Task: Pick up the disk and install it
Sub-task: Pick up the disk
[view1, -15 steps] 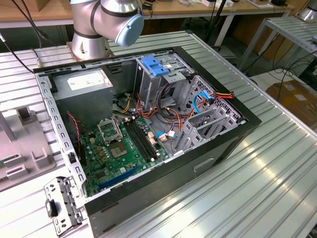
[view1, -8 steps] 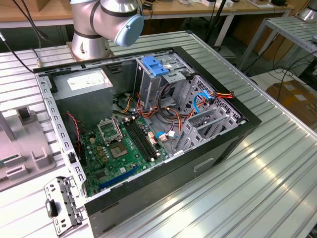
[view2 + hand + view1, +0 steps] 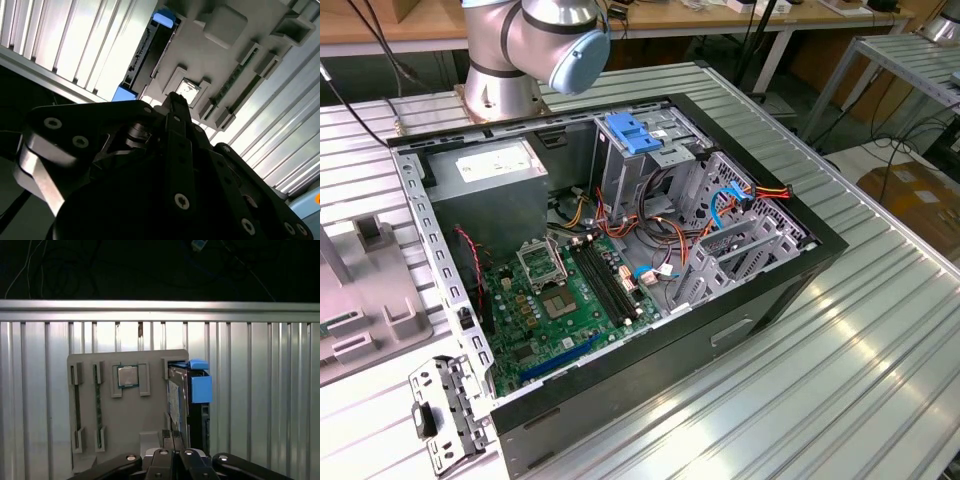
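The disk (image 3: 178, 399) stands on edge in a slot of a grey holder plate (image 3: 90, 365), with a light-blue side rail (image 3: 200, 386) at one end. In the second wrist view the disk (image 3: 148, 50) shows as a dark edge between two blue rail ends. My gripper (image 3: 172, 436) hovers over the plate, its fingers together with nothing between them. Its tip (image 3: 176, 100) lies close to the disk, farther from the square chip (image 3: 188, 90) seated in the plate. The open computer case (image 3: 750, 300) lies on the table in the exterior view.
The holder plate (image 3: 365, 300) sits at the exterior view's left and carries memory sticks (image 3: 98, 410). Inside the case are a motherboard (image 3: 560, 290), a grey power supply (image 3: 490, 165), a drive cage topped by a blue bracket (image 3: 630, 133) and loose cables (image 3: 740, 195). The arm's base (image 3: 500, 70) stands behind.
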Controlling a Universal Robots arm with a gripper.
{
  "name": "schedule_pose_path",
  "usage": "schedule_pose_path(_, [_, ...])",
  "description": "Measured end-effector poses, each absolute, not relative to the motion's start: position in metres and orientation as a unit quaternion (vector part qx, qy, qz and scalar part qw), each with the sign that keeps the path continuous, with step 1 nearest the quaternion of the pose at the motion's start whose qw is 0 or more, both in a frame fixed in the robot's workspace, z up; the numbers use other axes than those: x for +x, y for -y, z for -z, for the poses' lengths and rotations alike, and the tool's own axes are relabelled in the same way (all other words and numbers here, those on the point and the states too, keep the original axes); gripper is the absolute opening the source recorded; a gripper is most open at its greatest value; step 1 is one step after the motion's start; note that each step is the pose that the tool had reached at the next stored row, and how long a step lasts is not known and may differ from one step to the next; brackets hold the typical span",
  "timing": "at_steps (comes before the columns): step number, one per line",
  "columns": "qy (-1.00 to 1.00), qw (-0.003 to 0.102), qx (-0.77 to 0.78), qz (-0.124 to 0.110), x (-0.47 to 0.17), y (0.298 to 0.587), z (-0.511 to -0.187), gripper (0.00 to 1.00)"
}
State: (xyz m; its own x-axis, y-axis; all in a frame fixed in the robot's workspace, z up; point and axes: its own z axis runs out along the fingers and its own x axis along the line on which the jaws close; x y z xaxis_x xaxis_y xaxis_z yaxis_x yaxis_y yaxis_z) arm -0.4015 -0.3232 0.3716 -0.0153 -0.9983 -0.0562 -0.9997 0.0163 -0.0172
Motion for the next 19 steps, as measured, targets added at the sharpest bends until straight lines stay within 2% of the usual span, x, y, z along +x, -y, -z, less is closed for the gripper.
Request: schedule_pose_path(19, [-0.712, 0.026, -0.701, -0.014, -0.401, 0.296, -0.368, 0.11])
